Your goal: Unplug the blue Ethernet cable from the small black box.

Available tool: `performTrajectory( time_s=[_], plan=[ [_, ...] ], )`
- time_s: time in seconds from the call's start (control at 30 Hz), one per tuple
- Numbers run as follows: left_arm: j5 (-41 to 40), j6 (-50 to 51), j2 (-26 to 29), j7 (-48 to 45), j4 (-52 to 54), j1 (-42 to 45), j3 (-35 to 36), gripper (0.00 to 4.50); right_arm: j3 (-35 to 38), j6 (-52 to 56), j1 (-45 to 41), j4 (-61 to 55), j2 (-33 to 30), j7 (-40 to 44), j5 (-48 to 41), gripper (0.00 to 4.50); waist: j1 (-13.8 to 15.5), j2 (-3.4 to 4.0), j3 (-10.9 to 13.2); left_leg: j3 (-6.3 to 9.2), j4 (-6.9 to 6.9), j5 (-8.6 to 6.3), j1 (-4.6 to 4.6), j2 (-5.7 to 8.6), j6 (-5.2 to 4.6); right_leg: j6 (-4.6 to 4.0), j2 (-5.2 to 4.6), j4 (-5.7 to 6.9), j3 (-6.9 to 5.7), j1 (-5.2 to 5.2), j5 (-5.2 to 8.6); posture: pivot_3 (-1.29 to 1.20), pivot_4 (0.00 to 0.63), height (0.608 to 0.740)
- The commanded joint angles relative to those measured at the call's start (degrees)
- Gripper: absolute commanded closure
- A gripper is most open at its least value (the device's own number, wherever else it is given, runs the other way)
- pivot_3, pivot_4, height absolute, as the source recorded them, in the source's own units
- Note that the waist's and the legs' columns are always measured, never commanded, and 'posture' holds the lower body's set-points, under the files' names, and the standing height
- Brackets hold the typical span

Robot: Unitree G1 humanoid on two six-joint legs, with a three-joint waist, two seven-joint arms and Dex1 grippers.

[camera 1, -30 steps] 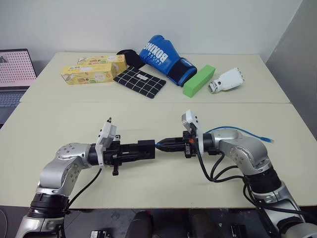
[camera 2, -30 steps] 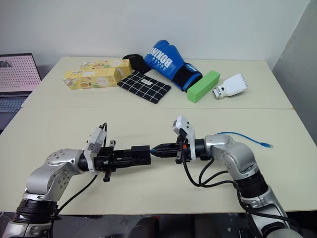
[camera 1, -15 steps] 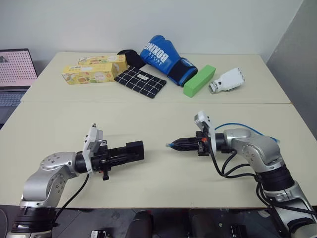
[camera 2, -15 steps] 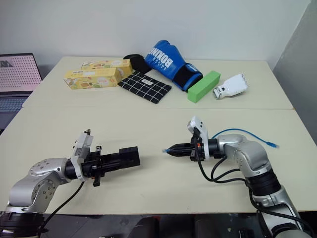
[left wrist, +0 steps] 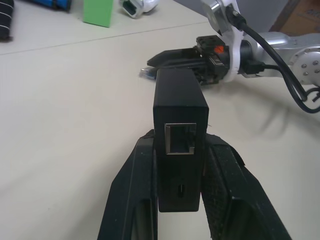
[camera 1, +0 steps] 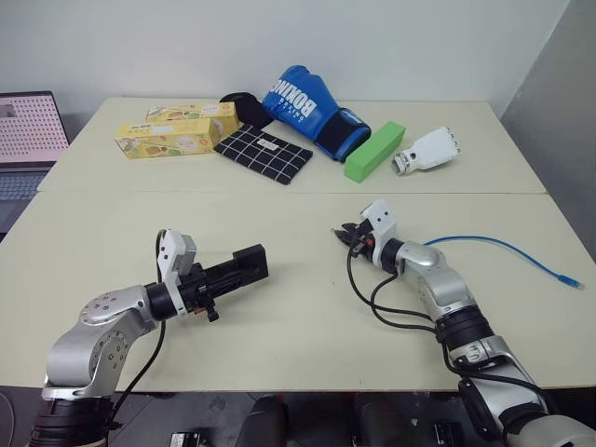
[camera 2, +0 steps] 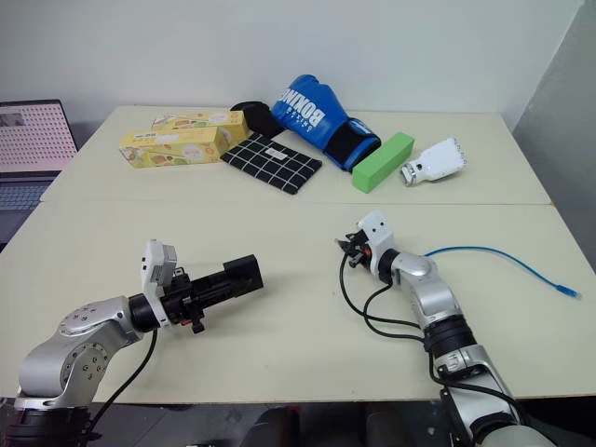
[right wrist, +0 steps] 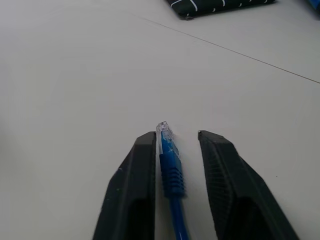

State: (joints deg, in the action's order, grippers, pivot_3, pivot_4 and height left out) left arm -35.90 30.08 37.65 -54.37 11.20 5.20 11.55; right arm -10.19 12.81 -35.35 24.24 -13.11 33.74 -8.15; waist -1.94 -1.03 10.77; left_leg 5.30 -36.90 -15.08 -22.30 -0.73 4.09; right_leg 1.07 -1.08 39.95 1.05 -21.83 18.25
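One small black box [camera 1: 244, 265], its single port empty, is clamped in the closed left end effector [camera 1: 223, 277] above the counter [camera 1: 279, 326]. The right end effector [right wrist: 175, 150] stands parted around one blue Ethernet cable [right wrist: 170, 165], the plug against one finger.

Two cream tables [camera 1: 279, 200] butted together, seam running left to right across the middle; plain white wall [camera 1: 186, 42] behind the far edge; grey panel [camera 1: 559, 112] at the far right; open laptop [camera 1: 28, 140] on a separate surface at the far left, screen lit pink; light even, shadows soft.
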Motion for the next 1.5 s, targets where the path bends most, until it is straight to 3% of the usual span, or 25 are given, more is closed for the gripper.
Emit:
performTrajectory(
  time_s=[0.03, 0.2, 0.43, 0.73, 0.8, 0.87, 1.07, 1.2, 1.33, 1.5],
  plan=[
    [2.36, -1.61, -0.58, 3.48, 0.62, 0.98, 0.27, 3.71, 0.18, 0.92, -0.99, -4.32, -2.10, 5.76, -1.20, 2.13, 0.02, 0.00, 0.00, 0.00, 0.00, 0.00, 0.00, 0.00, 0.00, 0.00, 0.00, 0.00, 0.00, 0.00, 0.00, 0.00, 0.150, 0.740],
    [12.02, -13.05, -4.11, 11.53, -5.63, 3.33, 0.41, 3.71, -1.45, 5.45, 1.76, -18.47, -9.17, 18.61, -5.33, 0.90, 0.16, 0.02, 0.01, 0.05, -0.02, 0.00, -0.04, 0.01, -0.01, 0.00, 0.00, -0.02, -0.05, 0.01, 0.00, 0.00, 0.150, 0.740],
    [22.35, -33.31, -9.87, 24.42, -21.85, 8.61, 3.36, 3.71, -4.34, 11.08, 1.96, -33.39, -13.72, 21.89, -5.93, 0.90, 0.04, -0.03, -0.02, 0.11, -0.04, 0.00, -0.05, 0.04, -0.01, 0.00, -0.03, 0.00, -0.09, -0.01, 0.00, 0.00, 0.150, 0.740],
    [24.70, -46.74, -12.64, 26.48, -38.95, 13.67, 3.09, 3.71, -8.42, 12.18, 0.11, -35.93, -14.19, 22.32, -3.70, 0.90, 0.23, -0.04, -0.03, 0.15, -0.10, 0.00, -0.14, 0.11, 0.00, 0.02, -0.07, -0.03, -0.16, -0.02, -0.01, 0.00, 0.150, 0.740],
    [23.81, -47.13, -12.97, 25.83, -41.11, 14.40, 3.28, 3.00, -8.88, 11.87, 0.01, -35.66, -14.33, 22.27, -3.22, 0.88, 0.26, -0.04, -0.03, 0.19, -0.10, 0.00, -0.15, 0.12, 0.00, 0.02, -0.07, -0.02, -0.20, -0.02, -0.01, 0.00, 0.150, 0.740],
    [22.63, -46.31, -13.18, 24.93, -42.02, 14.21, 3.47, 2.66, -9.24, 11.73, 0.05, -35.62, -14.53, 22.11, -2.73, 0.88, 0.25, -0.05, -0.03, 0.21, -0.10, 0.00, -0.15, 0.14, 0.00, 0.02, -0.07, -0.02, -0.22, -0.01, -0.01, 0.00, 0.150, 0.740],
    [19.72, -43.95, -13.63, 23.27, -38.59, 11.41, 3.73, 1.23, -9.14, 12.31, 0.59, -36.29, -14.34, 21.96, -2.27, 0.88, 0.14, -0.05, -0.03, 0.20, -0.09, 0.00, -0.14, 0.12, 0.00, 0.01, -0.07, -0.02, -0.20, -0.02, -0.01, 0.00, 0.150, 0.740],
    [19.04, -38.26, -12.31, 25.80, -28.00, 4.66, 4.75, 0.54, -8.77, 13.66, 1.50, -37.34, -13.98, 20.84, -2.52, 0.88, -0.12, -0.05, -0.03, 0.25, -0.07, 0.00, -0.12, 0.04, 0.00, 0.02, -0.07, -0.01, -0.14, -0.02, -0.01, 0.00, 0.150, 0.740],
    [18.47, -27.85, -9.58, 28.24, -17.09, -1.02, 6.16, 0.54, -7.59, 15.45, 3.24, -38.80, -14.48, 20.10, -3.18, 0.88, 0.02, -0.05, -0.04, 0.37, -0.06, 0.00, -0.15, 0.00, 0.00, 0.01, -0.09, 0.00, -0.12, -0.06, -0.01, 0.00, 0.150, 0.740],
    [17.98, -18.64, -1.70, 25.84, -3.82, -7.63, 8.98, 0.54, -2.41, 18.22, 5.93, -39.21, -18.94, 21.11, -5.28, 0.88, 0.27, -0.05, -0.03, 0.36, -0.08, 0.00, -0.16, 0.01, 0.00, 0.02, -0.09, 0.00, -0.15, 0.01, -0.01, 0.00, 0.150, 0.740]
  ],
)
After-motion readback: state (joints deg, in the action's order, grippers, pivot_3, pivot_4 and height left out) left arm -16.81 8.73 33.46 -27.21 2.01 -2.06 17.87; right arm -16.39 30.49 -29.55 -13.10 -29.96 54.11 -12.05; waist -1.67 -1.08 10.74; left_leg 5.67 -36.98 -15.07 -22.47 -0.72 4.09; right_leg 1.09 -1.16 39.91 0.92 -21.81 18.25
